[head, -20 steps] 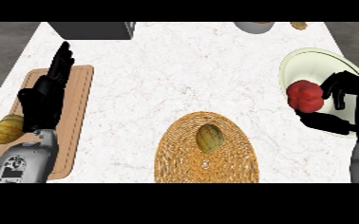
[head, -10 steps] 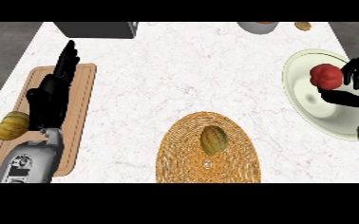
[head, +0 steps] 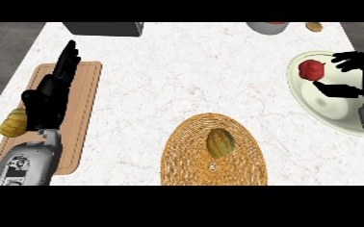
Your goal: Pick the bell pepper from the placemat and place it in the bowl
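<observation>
The red bell pepper lies over the left part of the pale green bowl at the right edge. My right hand is just to its right, fingers above and thumb below, spread apart, with the pepper at their tips and no finger curled round it. The woven round placemat lies at the front centre and carries a green-yellow squash-like vegetable. My left hand rests open, fingers up, over the wooden board at the left.
A wooden cutting board lies at the left, with a yellow-orange vegetable on its near left side. Along the far edge stand a dark box, a grey pot and a small brown item.
My right hand carried the bell pepper rightward over the bowl, then spread its fingers. The pepper now sits farther left of the hand. The left hand has stayed put.
</observation>
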`<state>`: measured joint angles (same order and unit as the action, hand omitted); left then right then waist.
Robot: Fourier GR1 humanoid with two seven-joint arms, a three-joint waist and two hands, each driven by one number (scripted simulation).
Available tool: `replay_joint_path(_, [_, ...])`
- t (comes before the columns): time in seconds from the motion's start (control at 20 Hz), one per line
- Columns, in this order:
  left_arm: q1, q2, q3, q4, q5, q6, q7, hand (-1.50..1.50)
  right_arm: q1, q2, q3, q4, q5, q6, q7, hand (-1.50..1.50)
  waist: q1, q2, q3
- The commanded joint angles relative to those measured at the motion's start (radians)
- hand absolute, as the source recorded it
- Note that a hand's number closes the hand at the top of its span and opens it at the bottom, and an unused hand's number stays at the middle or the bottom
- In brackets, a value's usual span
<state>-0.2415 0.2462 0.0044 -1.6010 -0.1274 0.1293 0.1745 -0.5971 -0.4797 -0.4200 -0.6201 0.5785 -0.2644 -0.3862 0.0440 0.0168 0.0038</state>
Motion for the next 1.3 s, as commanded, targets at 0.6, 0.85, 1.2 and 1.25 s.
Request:
replay_joint_path(0.6, [-0.019, -0.024, -0.010, -0.063, -0.035, 0.017, 0.099, 0.00, -0.123, -0.154, -0.187, 0.342, -0.220, 0.240, -0.321, -1.50, -0.018, -0.008, -0.001])
replay_joint_path(0.85, [0.033, -0.017, 0.013, -0.041, -0.017, -0.004, 0.013, 0.00, -0.011, -0.263, -0.253, 0.381, -0.297, 0.417, -0.410, -1.50, -0.026, -0.008, 0.000])
replay_joint_path(1.2, [0.021, -0.022, 0.035, 0.001, -0.023, 0.000, -0.008, 0.00, 0.101, -0.364, -0.260, 0.406, -0.342, 0.704, -0.510, -1.50, -0.034, -0.010, -0.001])
replay_joint_path(1.25, [0.050, 0.019, 0.058, -0.092, -0.001, -0.033, 0.050, 0.00, 0.122, -0.327, -0.234, 0.363, -0.339, 0.699, -0.513, -1.50, -0.039, -0.018, -0.003])
